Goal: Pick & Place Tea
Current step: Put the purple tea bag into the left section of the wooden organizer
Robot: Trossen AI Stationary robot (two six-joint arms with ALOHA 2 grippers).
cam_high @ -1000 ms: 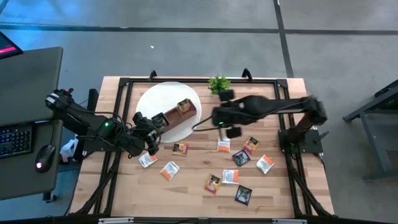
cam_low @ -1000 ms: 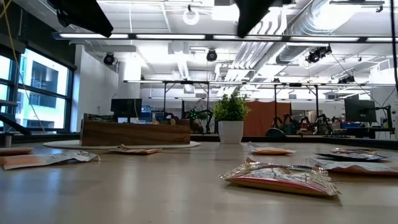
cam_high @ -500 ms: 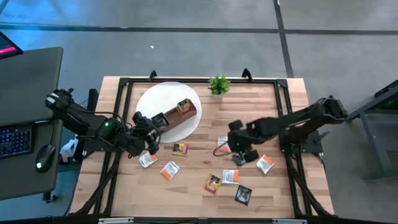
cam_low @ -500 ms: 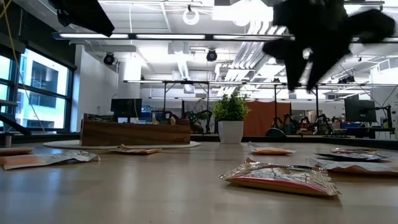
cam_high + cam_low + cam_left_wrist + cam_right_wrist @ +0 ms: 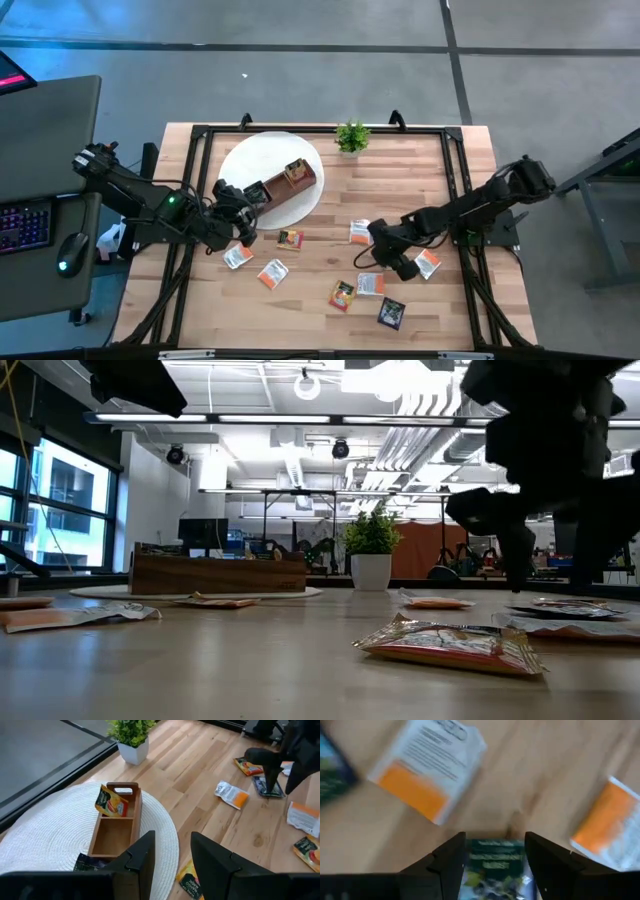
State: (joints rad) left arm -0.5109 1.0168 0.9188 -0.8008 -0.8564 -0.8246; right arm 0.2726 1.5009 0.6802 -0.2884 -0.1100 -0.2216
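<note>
Several tea sachets lie flat on the wooden table [image 5: 330,200], among them an orange one [image 5: 290,239] and a white-and-orange one [image 5: 359,232]. My right gripper [image 5: 383,258] points steeply down, open, low over a dark sachet [image 5: 495,862]. One finger [image 5: 451,862] stands on each side of the sachet. I cannot tell whether they touch it. My left gripper [image 5: 242,228] hangs open above the near end of the brown wooden box [image 5: 116,820]. The box rests on a round white mat [image 5: 240,165] and holds an orange sachet [image 5: 111,802].
A small potted plant [image 5: 351,136] stands at the far edge. White-and-orange sachets [image 5: 427,767] [image 5: 610,827] lie close beside the dark one. More sachets [image 5: 342,295] [image 5: 390,313] lie toward the near edge. A black frame [image 5: 460,170] runs around the table.
My right gripper has swung from high beside the box and plant toward the table's near edge and far down. It has tipped from nearly level to steeply downward and now stands low over the dark sachet. The sachets lie as they did.
</note>
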